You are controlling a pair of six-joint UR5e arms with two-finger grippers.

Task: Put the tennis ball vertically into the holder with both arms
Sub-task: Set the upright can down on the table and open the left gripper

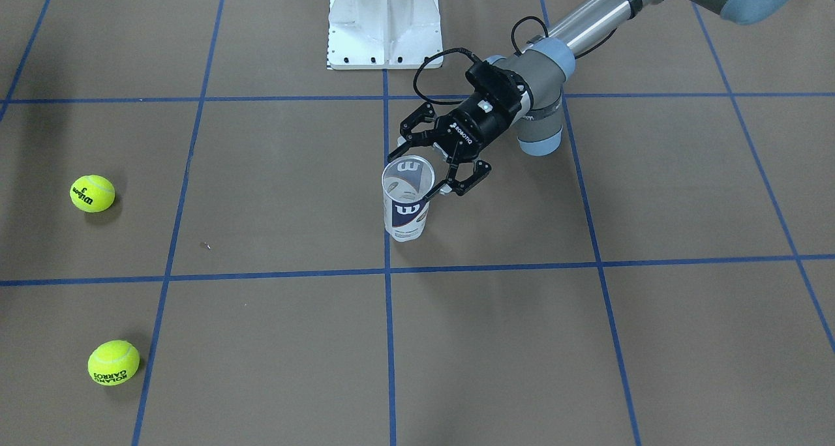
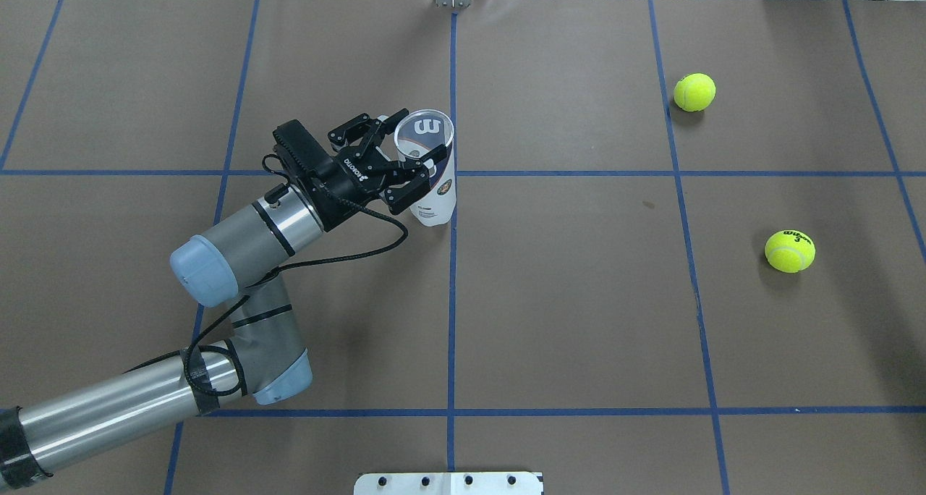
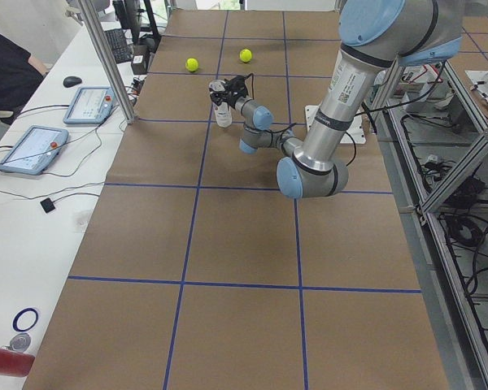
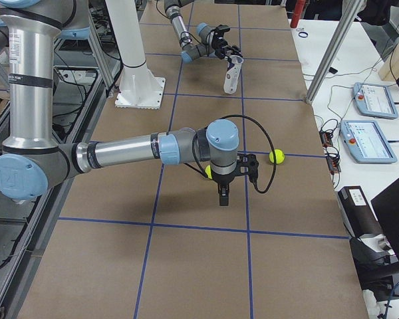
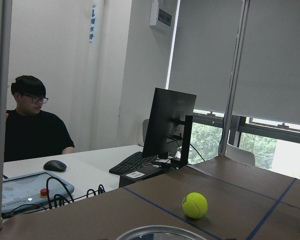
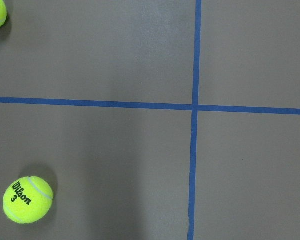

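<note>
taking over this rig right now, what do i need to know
Left claw: fingers straddle the holder just below its rim. Whether it is clamped firmly cannot be told.
Right claw: points down over the table near the Wilson 3 ball. It is seen only from the side, so open or shut is unclear.
Things: the holder is upright, mouth up and empty, near the table's centre line. The Wilson 3 ball and the Roland Garros ball lie loose on the robot's right side.
Done: left claw is at the holder.
Left: right claw picks up a ball and drops it straight down into the holder.
</note>
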